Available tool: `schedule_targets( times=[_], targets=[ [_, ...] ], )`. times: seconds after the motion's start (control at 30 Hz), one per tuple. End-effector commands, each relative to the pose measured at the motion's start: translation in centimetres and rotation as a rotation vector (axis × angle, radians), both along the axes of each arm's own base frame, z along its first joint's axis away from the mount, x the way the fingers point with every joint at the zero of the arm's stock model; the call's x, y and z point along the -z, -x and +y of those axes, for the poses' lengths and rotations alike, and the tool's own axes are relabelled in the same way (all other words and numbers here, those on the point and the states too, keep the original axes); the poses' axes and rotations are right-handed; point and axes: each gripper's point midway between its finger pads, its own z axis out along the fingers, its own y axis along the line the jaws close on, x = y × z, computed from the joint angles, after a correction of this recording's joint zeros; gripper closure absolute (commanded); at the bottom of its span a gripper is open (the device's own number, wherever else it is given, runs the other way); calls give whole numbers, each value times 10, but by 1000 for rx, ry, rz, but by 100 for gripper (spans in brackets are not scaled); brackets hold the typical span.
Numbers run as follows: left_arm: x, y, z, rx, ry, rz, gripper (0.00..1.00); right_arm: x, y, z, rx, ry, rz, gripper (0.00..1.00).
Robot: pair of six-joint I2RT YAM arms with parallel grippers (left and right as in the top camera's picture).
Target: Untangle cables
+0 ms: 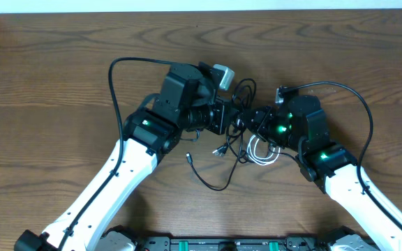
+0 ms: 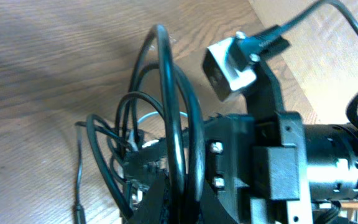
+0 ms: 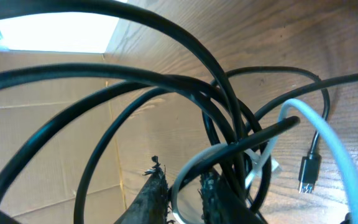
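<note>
The cables (image 1: 241,134) are shown bunched in one knot at the middle of the table (image 1: 61,77), suspended between the two grippers; no cord is yet laid apart from the others, so the task is judged to be at an early stage. The white cable (image 1: 264,157) is seen coiled under the right arm with black loops crossing it, and one black cord (image 1: 211,185) is trailed toward the near edge, its small plug (image 1: 189,157) lying free. The left gripper (image 1: 229,120) is pressed together, apparently on a black loop that rises from it in the left wrist view. The fingers of the right gripper (image 3: 182,196) are held narrowly apart with the white cable in the gap; whether it is clamped cannot be told. Every crossing remains to be undone. The surface is dark, wood-grained and otherwise bare. Brown cardboard panels (image 3: 42,124) and a bright patch (image 3: 55,34) are seen beyond it.
</note>
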Motion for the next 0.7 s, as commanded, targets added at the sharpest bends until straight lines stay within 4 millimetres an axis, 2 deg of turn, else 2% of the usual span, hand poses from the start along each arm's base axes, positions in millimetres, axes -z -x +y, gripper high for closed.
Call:
schedule_targets(
  times=[0.0, 0.03, 0.17, 0.3, 0.5, 0.67],
  targets=[
    [-7, 8, -9, 61, 12, -32, 93, 2, 2, 3, 24, -39, 56, 81],
    [-6, 8, -9, 63, 11, -34, 92, 2, 2, 3, 28, -44, 61, 82],
    [-6, 7, -9, 64, 6, -42, 92, 2, 2, 3, 32, -48, 68, 99],
    [-1, -4, 0, 4, -49, -76, 93, 4, 6, 4, -1, -33, 61, 99],
    [16, -28, 30, -177, -208, -113, 92, 15, 15, 1, -65, 34, 54, 99],
    [32, -38, 62, -308, -359, -115, 93, -2, 24, 3, -187, 33, -52, 99]
  ],
)
